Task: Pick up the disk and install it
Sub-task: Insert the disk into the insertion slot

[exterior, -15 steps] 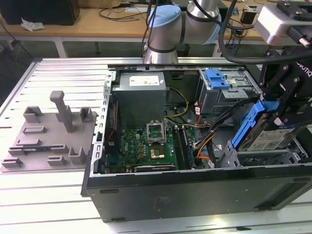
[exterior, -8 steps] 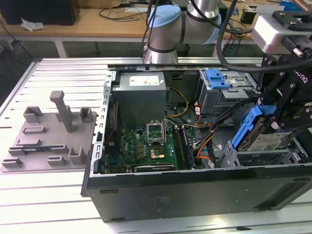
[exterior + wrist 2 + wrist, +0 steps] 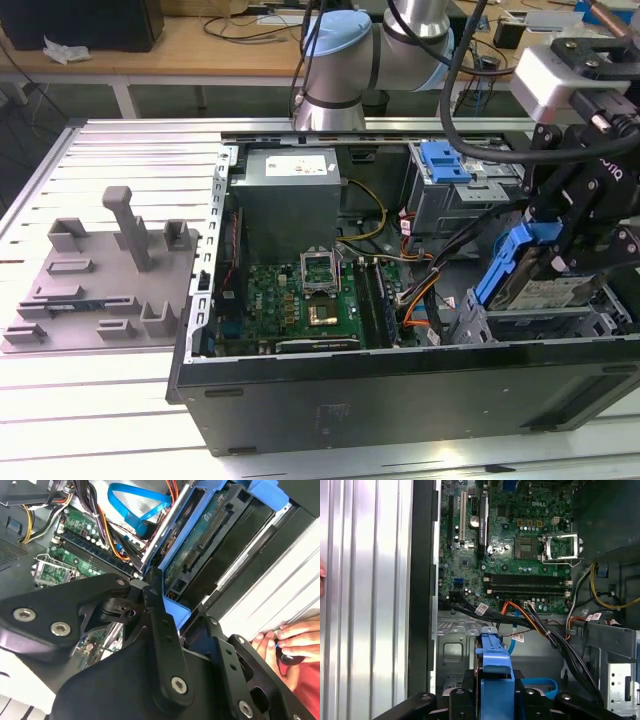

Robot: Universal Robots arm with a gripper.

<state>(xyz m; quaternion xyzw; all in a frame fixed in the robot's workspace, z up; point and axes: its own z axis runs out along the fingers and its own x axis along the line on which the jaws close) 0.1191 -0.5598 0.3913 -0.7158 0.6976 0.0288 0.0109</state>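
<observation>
In the exterior view, your gripper (image 3: 560, 245) is clamped on the disk (image 3: 552, 292) at the exterior view's right end of the open computer case (image 3: 400, 390). The disk hangs tilted, labelled face showing, with its lower end inside the drive cage (image 3: 520, 327). Whether they touch there, I cannot tell.

In the second wrist view, 2 black fingers (image 3: 160, 625) pinch the blue carrier (image 3: 176, 611), and the disk's long axis runs straight out from the gripper. A person's hand (image 3: 282, 642) rests outside the case wall.

In the first wrist view, the carrier stands between the fingers, pointing toward the motherboard (image 3: 520, 555).
</observation>
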